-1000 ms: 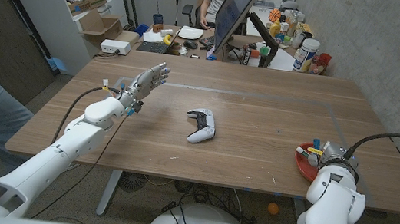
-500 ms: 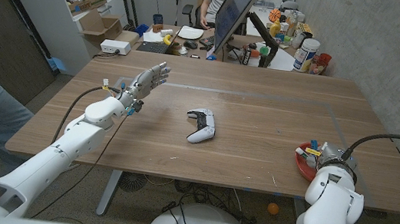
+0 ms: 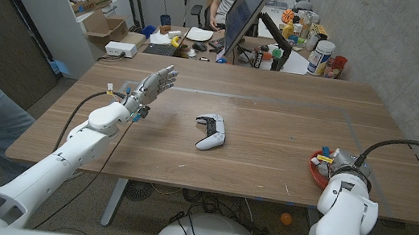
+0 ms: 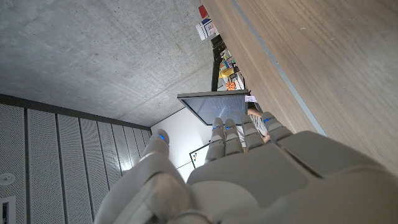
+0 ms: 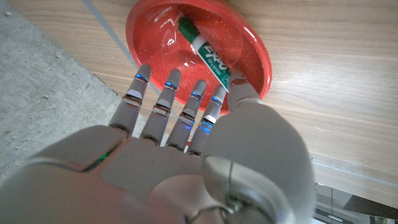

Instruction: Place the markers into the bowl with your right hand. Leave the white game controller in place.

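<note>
right hand (image 5: 186, 155) fingers spread, holding green marker, over red bowl (image 5: 249, 37) to drop marker (image 5: 208, 53) | left hand (image 3: 153, 86) open, idle | controller (image 3: 211, 131) mid-frame, untouched

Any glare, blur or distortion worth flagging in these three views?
Right wrist view: bright glare spots on the glossy red bowl, green marker label legible, right hand soft up close. Left wrist view: left hand blurred, background sharper. Head view: even lighting, straight edges of the table bowed.
</note>
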`<act>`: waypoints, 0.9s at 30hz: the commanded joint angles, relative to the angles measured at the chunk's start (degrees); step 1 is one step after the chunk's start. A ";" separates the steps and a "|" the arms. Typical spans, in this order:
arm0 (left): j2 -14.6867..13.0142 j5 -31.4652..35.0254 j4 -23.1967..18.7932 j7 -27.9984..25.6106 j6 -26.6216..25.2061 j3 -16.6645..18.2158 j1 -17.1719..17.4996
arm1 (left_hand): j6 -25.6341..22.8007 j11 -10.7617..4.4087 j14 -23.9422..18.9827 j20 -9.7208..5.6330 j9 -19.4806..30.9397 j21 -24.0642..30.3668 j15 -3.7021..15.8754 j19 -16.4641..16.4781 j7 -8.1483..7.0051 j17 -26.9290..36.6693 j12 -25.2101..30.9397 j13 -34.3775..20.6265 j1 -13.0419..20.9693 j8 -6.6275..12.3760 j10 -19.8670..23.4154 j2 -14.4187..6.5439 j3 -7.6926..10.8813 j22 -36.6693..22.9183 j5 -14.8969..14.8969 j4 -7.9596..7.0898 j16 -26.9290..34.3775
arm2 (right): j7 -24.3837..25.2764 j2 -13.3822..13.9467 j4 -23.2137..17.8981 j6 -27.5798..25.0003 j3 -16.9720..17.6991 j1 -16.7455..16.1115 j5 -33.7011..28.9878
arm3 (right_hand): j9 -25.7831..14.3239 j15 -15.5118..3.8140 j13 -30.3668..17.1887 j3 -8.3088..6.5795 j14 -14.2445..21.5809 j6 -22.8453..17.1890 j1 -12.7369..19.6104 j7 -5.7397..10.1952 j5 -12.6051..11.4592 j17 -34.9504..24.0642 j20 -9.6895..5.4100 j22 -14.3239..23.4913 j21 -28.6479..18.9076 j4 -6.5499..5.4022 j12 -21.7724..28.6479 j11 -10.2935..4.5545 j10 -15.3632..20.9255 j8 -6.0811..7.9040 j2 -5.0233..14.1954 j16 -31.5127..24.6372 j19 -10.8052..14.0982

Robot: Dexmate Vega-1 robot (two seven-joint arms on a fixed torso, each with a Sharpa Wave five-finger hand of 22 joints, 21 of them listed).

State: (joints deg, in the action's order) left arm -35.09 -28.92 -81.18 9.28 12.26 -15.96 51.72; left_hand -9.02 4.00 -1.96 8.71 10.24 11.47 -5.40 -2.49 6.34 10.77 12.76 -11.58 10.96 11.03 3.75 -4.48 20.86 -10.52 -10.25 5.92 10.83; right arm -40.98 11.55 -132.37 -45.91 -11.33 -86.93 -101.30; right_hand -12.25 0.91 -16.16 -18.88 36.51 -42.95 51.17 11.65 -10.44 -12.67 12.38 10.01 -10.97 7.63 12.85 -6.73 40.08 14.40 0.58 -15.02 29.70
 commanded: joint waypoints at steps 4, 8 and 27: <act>0.09 -0.11 0.33 0.13 0.28 -0.03 -0.13 | -0.46 0.11 0.08 0.54 0.25 0.34 -0.31 -0.12 -0.07 0.10 -0.15 -0.26 -0.42 0.00 0.25 0.02 0.17 -0.18 -0.20 0.27 0.33 | 0.45 -1.17 -0.79 1.38 0.65 -0.08 -1.06 | 0.01 -0.31 -0.35 0.04 0.22 0.37 -0.85 0.19 -0.41 -0.22 -0.10 0.23 0.00 -0.09 -0.18 0.35 -0.11 -0.37 0.09 -0.01 -0.02; 0.22 -0.22 0.57 0.27 0.39 -0.05 -0.24 | -0.38 0.17 0.09 0.54 0.25 0.34 -0.30 -0.11 -0.08 0.10 -0.13 -0.26 -0.42 -0.03 0.29 0.02 0.18 -0.18 -0.20 0.28 0.32 | 0.49 -1.32 -1.34 1.93 0.80 -0.02 -1.60 | 0.02 -0.52 -0.38 0.10 0.45 0.23 -0.85 0.22 -0.40 -0.31 -0.12 0.24 -0.06 -0.03 -0.14 0.35 -0.06 -0.37 0.04 -0.17 0.03; 0.37 -0.51 1.30 0.75 0.56 -0.01 -0.39 | -0.44 0.17 0.11 0.52 0.26 0.34 -0.28 -0.12 -0.08 0.10 -0.14 -0.26 -0.43 -0.01 0.28 0.03 0.19 -0.18 -0.20 0.29 0.32 | 0.59 -2.66 -3.42 4.79 1.50 0.82 -4.34 | 0.03 -1.92 -0.65 0.15 2.53 -1.99 -0.92 -0.04 -0.47 -0.85 -0.17 0.27 -0.41 0.16 0.93 -0.30 2.37 0.12 0.27 -1.26 0.40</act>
State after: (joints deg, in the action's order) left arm -34.88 -29.24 -80.33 9.72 12.69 -15.93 51.49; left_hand -9.02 3.99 -1.96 8.71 10.24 11.47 -5.40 -2.49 6.34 10.77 12.76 -11.58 10.96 11.03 3.75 -4.48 20.86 -10.52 -10.25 5.92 10.83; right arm -40.83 9.66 -134.52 -42.71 -10.12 -86.49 -104.11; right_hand -12.26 -0.89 -16.65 -18.89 38.34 -43.96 50.31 11.54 -10.43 -13.20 12.38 10.01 -10.97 7.65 13.31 -6.92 41.62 14.08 0.86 -15.79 29.72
